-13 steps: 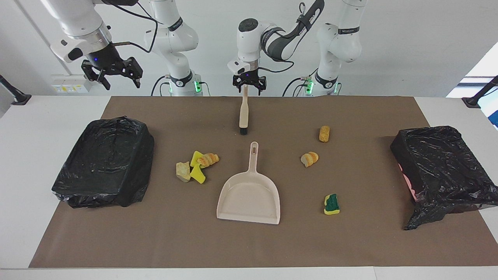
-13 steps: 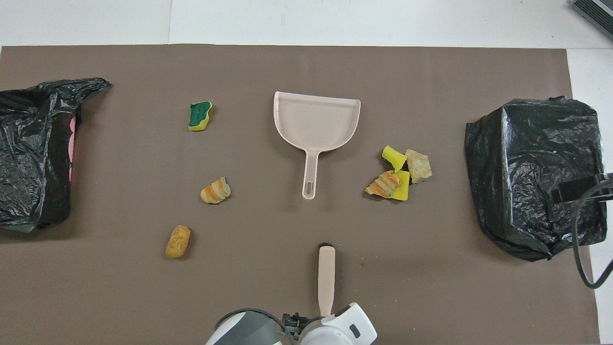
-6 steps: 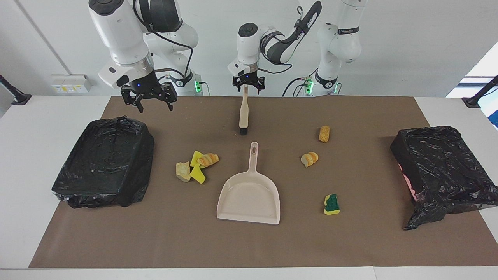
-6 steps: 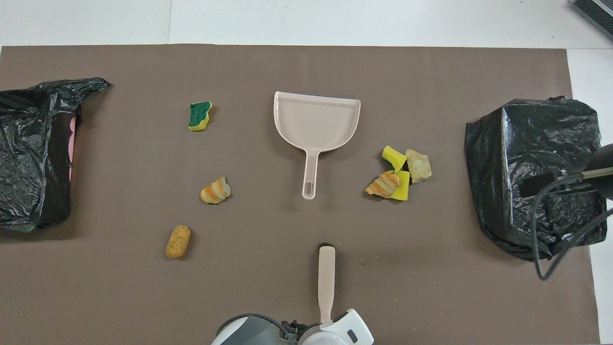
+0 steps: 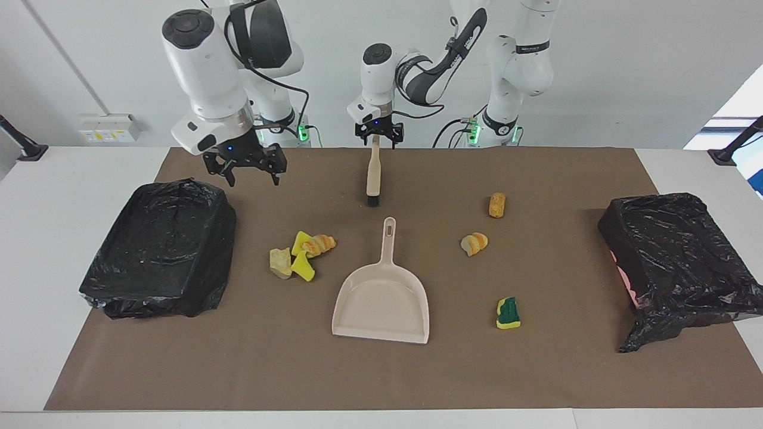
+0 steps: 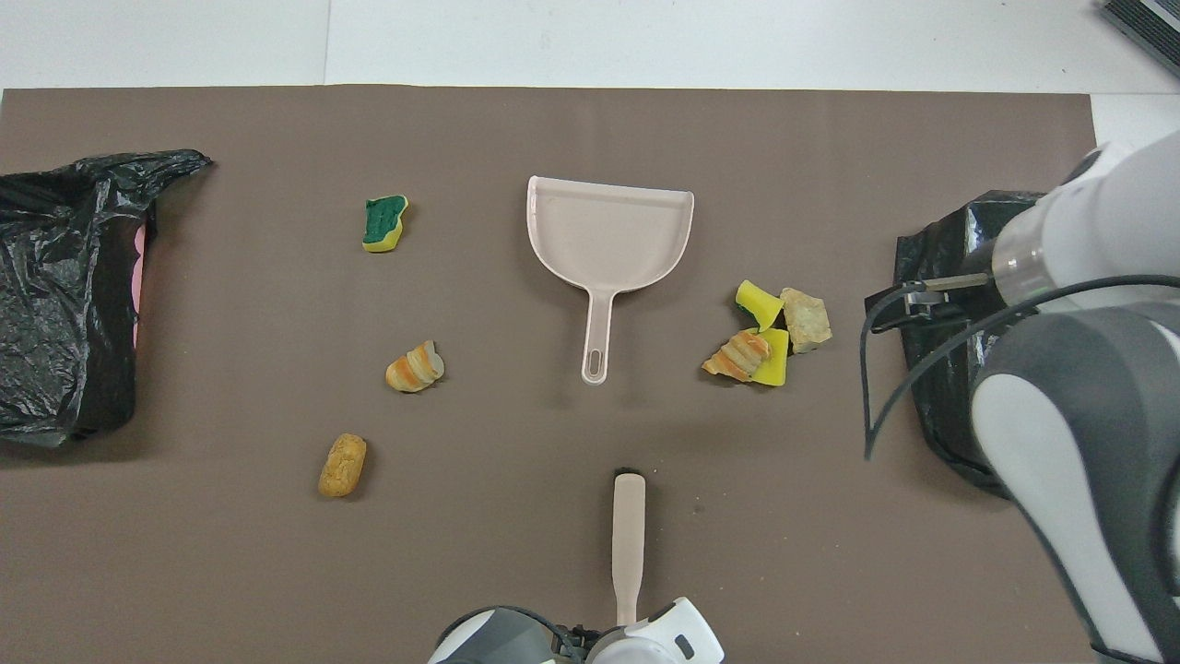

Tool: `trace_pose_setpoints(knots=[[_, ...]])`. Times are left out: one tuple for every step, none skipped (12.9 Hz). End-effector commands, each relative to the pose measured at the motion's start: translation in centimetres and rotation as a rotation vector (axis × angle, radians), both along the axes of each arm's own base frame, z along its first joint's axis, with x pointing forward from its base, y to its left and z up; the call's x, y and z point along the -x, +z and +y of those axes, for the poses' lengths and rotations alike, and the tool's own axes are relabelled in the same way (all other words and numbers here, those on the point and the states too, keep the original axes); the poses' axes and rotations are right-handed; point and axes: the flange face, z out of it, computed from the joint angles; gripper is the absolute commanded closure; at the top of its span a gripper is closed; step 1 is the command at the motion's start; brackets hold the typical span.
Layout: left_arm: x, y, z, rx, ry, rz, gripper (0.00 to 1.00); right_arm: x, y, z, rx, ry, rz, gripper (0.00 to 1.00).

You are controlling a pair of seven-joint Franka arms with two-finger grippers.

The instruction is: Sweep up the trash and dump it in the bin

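A beige dustpan (image 5: 381, 301) lies flat at the middle of the brown mat (image 5: 381, 381), its pan empty and its handle pointing toward the robots. Just nearer to the robots lies a small brush (image 5: 373, 176), its black bristle end close to the dustpan handle's tip. The left gripper (image 5: 377, 136) is down on the brush handle's robot-side end, its fingers around the handle; whether they are fully clamped on it I cannot tell. The right gripper (image 5: 249, 173) hangs with fingers apart and empty over the mat, beside the robot-side corner of the black-bagged bin (image 5: 161, 250) at the right arm's end of the table. That bin's liner sags inward with no scraps visible in it. A second black-bagged bin (image 5: 676, 259) sits at the left arm's end; its inside is not visible. The trash is all on the mat: a cluster of yellow sponge pieces and bread chunks (image 5: 301, 253) between the dustpan and the right arm's bin, and toward the left arm's end a bread chunk (image 5: 497, 204), a striped bread piece (image 5: 474, 243) and a green-topped sponge piece (image 5: 508, 313).
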Motion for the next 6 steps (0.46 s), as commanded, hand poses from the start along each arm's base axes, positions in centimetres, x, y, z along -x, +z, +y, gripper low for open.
trace_pose_setpoints(knots=[[0.2,0.2,0.2,0.009,0.018,0.009,1.00,0.5,-1.3,2.2,-0.024,-0.024,0.019,0.00],[0.0,0.4,0.3,0.007,0.025,0.010,1.00,1.0,-1.8,2.4,-0.024,-0.015,0.026,0.00],[-0.2,0.5,0.6,-0.002,0.029,0.015,1.00,1.7,-2.2,2.5,-0.035,-0.005,0.032,0.00],[-0.7,1.0,1.0,-0.008,0.030,0.021,1.00,1.3,-2.5,3.0,-0.058,-0.027,-0.017,0.00],[-1.5,2.0,1.8,-0.014,0.046,0.028,1.00,1.1,-2.5,3.4,-0.075,-0.043,-0.031,0.00],[-2.0,3.3,2.8,-0.029,0.060,0.038,1.00,0.8,-2.8,3.6,-0.087,-0.054,-0.022,0.00]])
